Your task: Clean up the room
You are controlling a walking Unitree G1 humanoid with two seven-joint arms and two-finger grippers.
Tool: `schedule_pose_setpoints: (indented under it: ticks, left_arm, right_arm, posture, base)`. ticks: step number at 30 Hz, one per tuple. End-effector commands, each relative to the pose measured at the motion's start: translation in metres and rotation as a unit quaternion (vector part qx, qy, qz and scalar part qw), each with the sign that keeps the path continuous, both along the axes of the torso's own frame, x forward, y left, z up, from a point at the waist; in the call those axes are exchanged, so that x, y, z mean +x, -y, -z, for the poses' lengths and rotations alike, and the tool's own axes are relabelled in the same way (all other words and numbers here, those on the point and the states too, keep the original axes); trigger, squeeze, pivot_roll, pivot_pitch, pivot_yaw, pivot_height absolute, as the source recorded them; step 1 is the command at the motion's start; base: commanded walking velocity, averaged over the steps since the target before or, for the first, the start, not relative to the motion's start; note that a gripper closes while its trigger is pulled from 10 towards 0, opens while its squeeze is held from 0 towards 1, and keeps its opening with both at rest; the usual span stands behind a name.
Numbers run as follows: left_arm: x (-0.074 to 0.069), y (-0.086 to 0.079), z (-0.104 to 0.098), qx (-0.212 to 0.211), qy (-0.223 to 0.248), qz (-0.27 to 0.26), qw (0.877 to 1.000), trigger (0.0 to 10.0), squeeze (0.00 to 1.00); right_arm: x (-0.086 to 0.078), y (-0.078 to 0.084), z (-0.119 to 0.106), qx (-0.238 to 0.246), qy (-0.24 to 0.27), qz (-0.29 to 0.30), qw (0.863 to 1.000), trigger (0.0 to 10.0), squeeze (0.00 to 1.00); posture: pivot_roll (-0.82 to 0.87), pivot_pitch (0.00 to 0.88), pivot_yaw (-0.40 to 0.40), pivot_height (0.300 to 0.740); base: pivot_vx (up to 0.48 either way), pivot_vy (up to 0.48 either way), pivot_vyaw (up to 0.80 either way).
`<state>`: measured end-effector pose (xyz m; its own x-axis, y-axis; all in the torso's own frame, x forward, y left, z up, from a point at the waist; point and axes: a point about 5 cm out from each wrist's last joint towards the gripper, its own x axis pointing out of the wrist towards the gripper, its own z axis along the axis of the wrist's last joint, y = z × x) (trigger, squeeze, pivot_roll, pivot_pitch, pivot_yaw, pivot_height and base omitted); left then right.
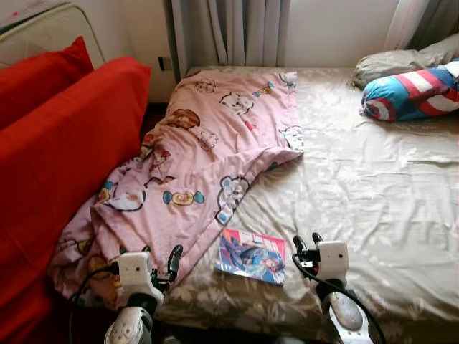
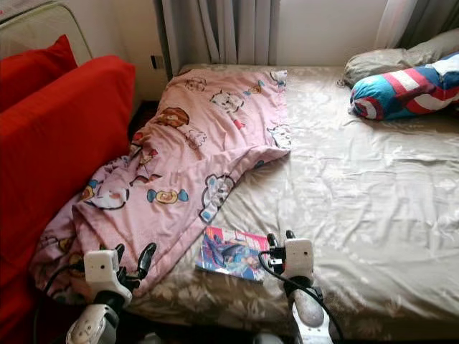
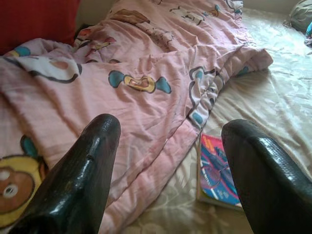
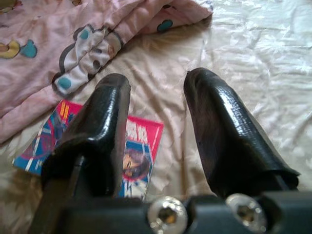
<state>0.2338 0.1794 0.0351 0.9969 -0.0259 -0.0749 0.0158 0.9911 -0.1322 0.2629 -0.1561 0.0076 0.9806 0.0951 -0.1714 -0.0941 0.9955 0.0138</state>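
Observation:
A pink cartoon-print blanket (image 1: 201, 154) lies crumpled across the left part of the bed (image 1: 373, 193), its lower end hanging off the near left corner. A colourful comic book (image 1: 251, 256) lies flat on the beige sheet near the bed's front edge, just beside the blanket's hem. My left gripper (image 1: 159, 256) hovers open over the blanket's lower edge, with nothing between its fingers (image 3: 83, 180). Just right of the book, my right gripper (image 1: 307, 242) stands open, its fingers (image 4: 224, 136) above the sheet; the comic book (image 4: 97, 146) lies clear of them.
A red sofa (image 1: 57, 165) with a red cushion stands tight against the bed's left side. A blue, red and white bolster pillow (image 1: 412, 92) and a beige pillow (image 1: 391, 63) lie at the far right. Grey curtains (image 1: 229, 32) hang behind the bed.

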Motion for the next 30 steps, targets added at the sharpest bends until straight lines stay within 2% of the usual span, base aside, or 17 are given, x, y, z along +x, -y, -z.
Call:
schedule_pose_setpoints:
  ticks: [1, 11, 15, 17, 20, 30]
  left_arm:
    - [-0.001, -0.001, 0.002, -0.001, -0.009, -0.002, 1.0, 10.0, 0.0]
    - [-0.001, 0.0, 0.0, -0.001, -0.008, -0.001, 1.0, 10.0, 0.0]
    - [-0.001, 0.0, 0.0, -0.001, -0.008, -0.001, 1.0, 10.0, 0.0]
    - [-0.001, 0.0, 0.0, -0.001, -0.008, -0.001, 1.0, 10.0, 0.0]
    - [-0.001, 0.0, 0.0, -0.001, -0.009, 0.0, 1.0, 10.0, 0.0]
    - [-0.001, -0.002, 0.004, -0.004, -0.014, 0.002, 1.0, 10.0, 0.0]
  right_arm:
    - [0.0, -0.001, 0.001, 0.004, -0.002, -0.003, 1.0, 10.0, 0.0]
    - [0.002, -0.006, 0.002, 0.01, -0.001, -0.014, 1.0, 10.0, 0.0]
    - [0.001, -0.005, 0.007, 0.006, -0.021, -0.016, 1.0, 10.0, 0.0]
    - [0.001, -0.003, 0.013, 0.007, -0.041, -0.02, 0.999, 10.0, 0.0]
    - [0.0, -0.002, 0.013, 0.006, -0.037, -0.022, 0.999, 10.0, 0.0]
    - [0.001, -0.002, 0.015, 0.01, -0.04, -0.024, 0.999, 10.0, 0.0]
  posture:
    - [-0.07, 0.106, 0.021, 0.651]
    - [-0.07, 0.107, 0.024, 0.651]
    - [-0.07, 0.108, 0.025, 0.651]
    - [-0.07, 0.109, 0.026, 0.631]
    - [-0.07, 0.109, 0.025, 0.606]
    - [-0.07, 0.098, 0.03, 0.606]
  base:
    - [0.0, 0.0, 0.0]
    - [0.0, 0.0, 0.0]
    - [0.0, 0.0, 0.0]
    - [0.0, 0.0, 0.0]
    - [0.0, 0.0, 0.0]
    - [0.0, 0.0, 0.0]
